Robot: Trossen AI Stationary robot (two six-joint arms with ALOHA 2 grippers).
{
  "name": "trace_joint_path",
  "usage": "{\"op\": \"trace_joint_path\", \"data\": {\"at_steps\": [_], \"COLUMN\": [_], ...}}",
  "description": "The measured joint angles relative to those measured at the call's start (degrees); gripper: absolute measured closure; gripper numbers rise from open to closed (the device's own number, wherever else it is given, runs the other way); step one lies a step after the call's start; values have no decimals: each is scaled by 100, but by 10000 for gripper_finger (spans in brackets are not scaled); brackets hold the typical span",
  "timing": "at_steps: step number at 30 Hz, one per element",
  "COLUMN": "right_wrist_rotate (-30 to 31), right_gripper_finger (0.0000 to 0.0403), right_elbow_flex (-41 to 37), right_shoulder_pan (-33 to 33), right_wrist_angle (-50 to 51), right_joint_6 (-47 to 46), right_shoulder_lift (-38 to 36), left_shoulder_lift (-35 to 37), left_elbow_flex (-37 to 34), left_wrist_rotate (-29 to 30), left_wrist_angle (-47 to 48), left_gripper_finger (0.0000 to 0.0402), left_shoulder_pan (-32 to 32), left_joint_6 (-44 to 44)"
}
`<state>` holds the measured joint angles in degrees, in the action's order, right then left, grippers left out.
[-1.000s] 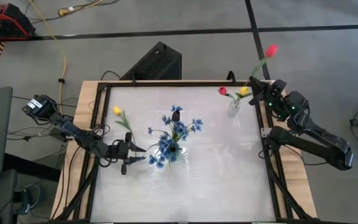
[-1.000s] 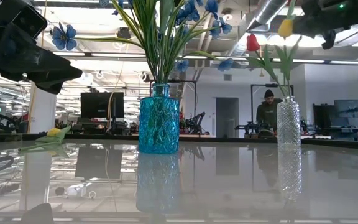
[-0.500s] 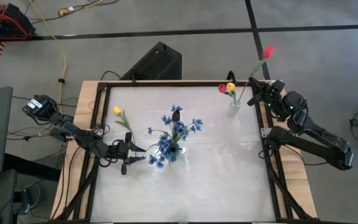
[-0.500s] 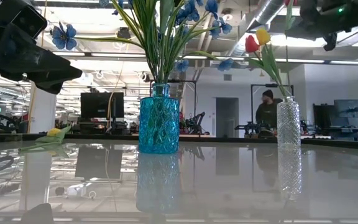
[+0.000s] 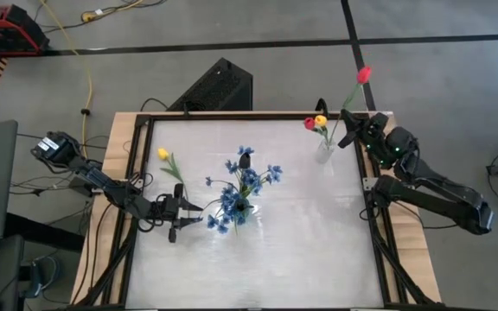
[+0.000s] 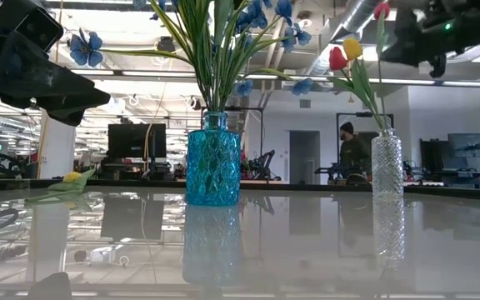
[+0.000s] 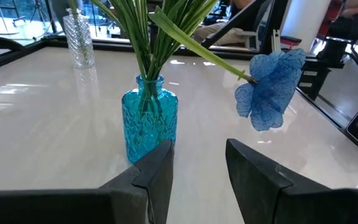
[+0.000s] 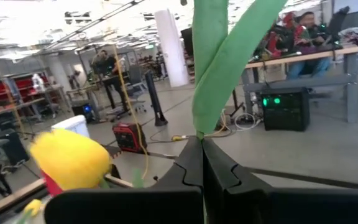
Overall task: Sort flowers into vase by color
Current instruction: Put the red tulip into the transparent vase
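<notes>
A red tulip sticks up from my shut right gripper at the table's far right corner, beside a clear glass vase. That vase holds a red tulip and a yellow tulip. A blue glass vase at mid-table holds several blue sprays. Another yellow tulip lies flat on the table's left part. My left gripper hovers open just left of the blue vase, touching nothing. My right gripper pinches the held red tulip between its two shut fingers, at the green stem and leaves well below the head. The tulip has its lower stem in the clear vase's mouth and rises beyond the fingertips, its head higher than the flowers in the clear vase.
The table has a dark frame round a glossy white top. A black box sits beyond the far edge. Cables lie left of the table. A person stands far off in the room. Bare tabletop lies near and right of the blue vase.
My right gripper has moved a little toward the table's left, carrying the red tulip with it, and stays shut. The yellow tulip's head has swung left, away from the gripper, and now stands beside the red tulip in the clear vase.
</notes>
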<state>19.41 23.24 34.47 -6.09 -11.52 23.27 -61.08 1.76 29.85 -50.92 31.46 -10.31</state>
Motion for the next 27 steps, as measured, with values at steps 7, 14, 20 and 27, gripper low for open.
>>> {"op": "trace_joint_path", "data": {"at_steps": [7, 14, 20, 27], "right_wrist_rotate": [156, -85, -115, -157], "right_gripper_finger": [387, 349, 283, 216], "right_elbow_flex": [-318, -380, -378, 213], "right_shoulder_pan": [1, 1, 3, 3], "right_wrist_angle": [-236, -44, 140, 2077], "right_joint_6": [7, 2, -3, -162], "right_shoulder_lift": [-14, -7, -7, -3], "left_shoulder_lift": [0, 0, 0, 0], "left_elbow_flex": [0, 0, 0, 0], "left_wrist_rotate": [-2, 2, 3, 0], "left_wrist_angle": [2, 4, 4, 4], "left_gripper_finger": [265, 265, 265, 265], "left_shoulder_pan": [1, 0, -2, -1], "left_joint_6": [25, 122, 118, 114]}}
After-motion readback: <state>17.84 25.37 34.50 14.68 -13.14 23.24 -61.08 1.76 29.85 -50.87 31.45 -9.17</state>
